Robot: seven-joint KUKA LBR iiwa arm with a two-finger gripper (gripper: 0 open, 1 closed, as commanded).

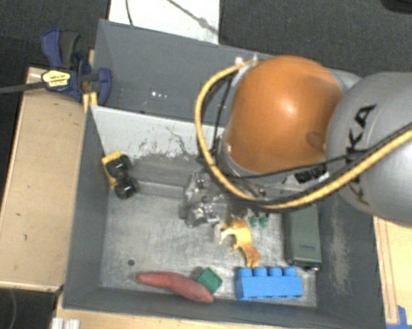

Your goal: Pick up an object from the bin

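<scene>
The blue building brick (269,282), a studded toy block lying flat near the front wall of the grey metal bin (144,239), serves as the reference point. Up and to the left of the brick, the gripper (199,209) hangs low over the scuffed bare floor in the middle of the bin. It shows as a cluster of shiny metal below the arm's rounded orange cover (284,114), which has yellow and black cables (204,128) looped around it. Whether the gripper is released or clenched cannot be told, and nothing can be made out in its grasp. The nearest thing to it is a small yellow curved piece (239,237), just above the brick's left end and just beside the gripper's lower right edge; whether the two touch is unclear. A tiny green item (259,221) sits a little higher, straight above the brick, partly under the arm. Above the brick's right end lies a dark grey rectangular box (303,236), close to the brick but apart from it. Just left of the brick is a small green block (209,279), which touches or nearly touches a long red pepper-shaped thing (175,285) stretching farther left along the front wall. Far to the upper left of the brick, well apart from everything else, a yellow and black toy vehicle (118,173) stands near the left wall.
</scene>
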